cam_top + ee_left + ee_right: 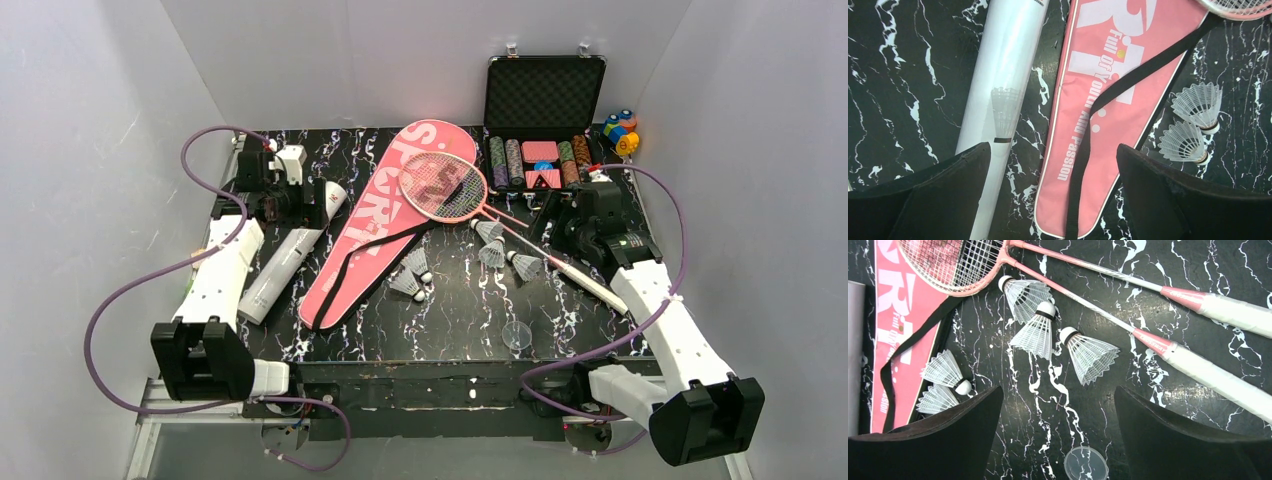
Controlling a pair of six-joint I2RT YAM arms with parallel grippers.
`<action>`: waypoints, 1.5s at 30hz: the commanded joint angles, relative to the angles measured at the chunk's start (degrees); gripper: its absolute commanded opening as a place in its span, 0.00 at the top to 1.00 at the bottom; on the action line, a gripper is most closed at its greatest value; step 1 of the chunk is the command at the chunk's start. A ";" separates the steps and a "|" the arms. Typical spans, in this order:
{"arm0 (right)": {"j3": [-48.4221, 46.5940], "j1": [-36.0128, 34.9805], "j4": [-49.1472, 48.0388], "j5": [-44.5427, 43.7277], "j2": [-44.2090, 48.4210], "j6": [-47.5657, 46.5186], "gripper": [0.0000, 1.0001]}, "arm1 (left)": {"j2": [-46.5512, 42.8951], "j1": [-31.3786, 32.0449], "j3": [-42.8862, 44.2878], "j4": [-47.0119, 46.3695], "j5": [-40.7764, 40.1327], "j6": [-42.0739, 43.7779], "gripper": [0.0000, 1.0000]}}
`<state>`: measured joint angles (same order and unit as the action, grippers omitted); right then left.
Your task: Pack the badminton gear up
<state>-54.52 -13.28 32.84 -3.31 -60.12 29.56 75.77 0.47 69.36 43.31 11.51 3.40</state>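
Observation:
The pink SPORT bag [380, 215] lies flat at centre-left, its black strap [1128, 80] across it. Two red-framed rackets [445, 185] rest with their heads on the bag and their white handles [1218, 377] pointing right. Three shuttlecocks [1038, 332] lie by the shafts and two more [410, 275] lie beside the bag. The white tube [285, 265] lies left of the bag, and a shuttlecock shape shows through it [1005, 107]. My left gripper [305, 205] hangs open and empty above the tube and bag [1053, 155]. My right gripper [550, 215] is open and empty above the shuttlecocks [1058, 395].
A clear round lid [516, 335] lies near the front edge, and it also shows in the right wrist view [1086, 464]. An open black case of poker chips [540, 140] stands at the back right, with small coloured toy blocks [620, 130] beside it. White walls enclose the table.

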 commanded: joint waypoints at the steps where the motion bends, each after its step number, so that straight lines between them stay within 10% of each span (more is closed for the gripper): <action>1: -1.07 -1.35 0.42 -2.87 -0.11 -1.36 0.09 | 3.48 -0.21 2.35 0.48 -1.63 1.38 0.02; 22: 0.84 -5.72 -0.31 -4.80 0.89 -1.12 0.08 | 33.41 1.82 20.86 4.80 -8.10 14.93 0.02; 38: 1.07 -5.92 -2.66 -1.54 -0.68 -0.60 0.07 | 25.88 1.23 0.05 -0.86 -10.63 26.45 0.03; 45: -4.37 -10.89 -2.22 -4.20 -9.02 1.27 0.07 | 21.36 0.94 -3.07 -0.74 -9.72 28.54 0.44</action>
<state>-53.91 -20.56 31.75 -5.93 -64.73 29.61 101.49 1.69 66.22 43.62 1.30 29.56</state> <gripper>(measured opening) 0.928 0.688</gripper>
